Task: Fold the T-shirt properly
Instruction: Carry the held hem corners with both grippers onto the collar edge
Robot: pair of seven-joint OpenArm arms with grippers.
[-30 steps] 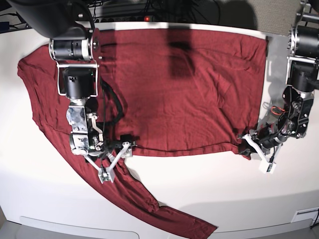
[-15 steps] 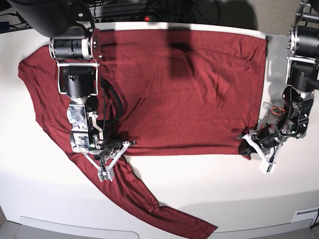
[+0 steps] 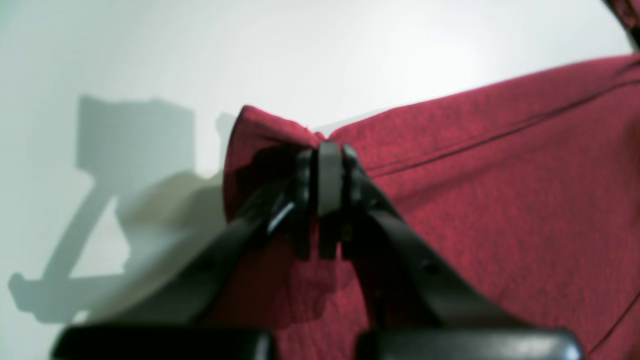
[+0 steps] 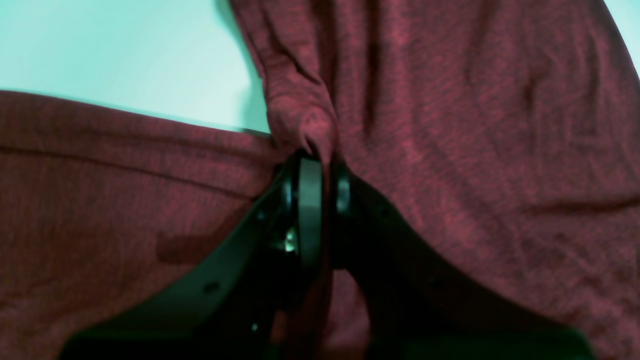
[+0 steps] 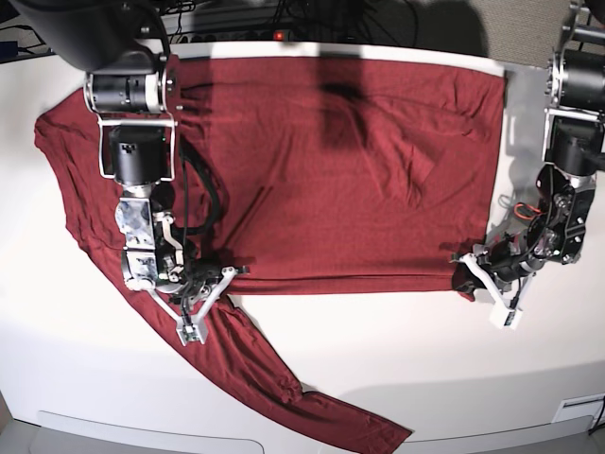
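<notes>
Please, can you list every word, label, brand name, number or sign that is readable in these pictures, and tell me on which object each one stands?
There are none to read.
T-shirt: plain dark red fabric, no print or tag visible in any view.
Right tool and left tool: black, no markings visible.
Table: plain white, no sign.
Arm housings in the base view: no legible label; any small marks are too small to read.

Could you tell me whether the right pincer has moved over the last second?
Yes. In the base view the right pincer has shifted toward that view's left, and it has closed on the T-shirt.
</notes>
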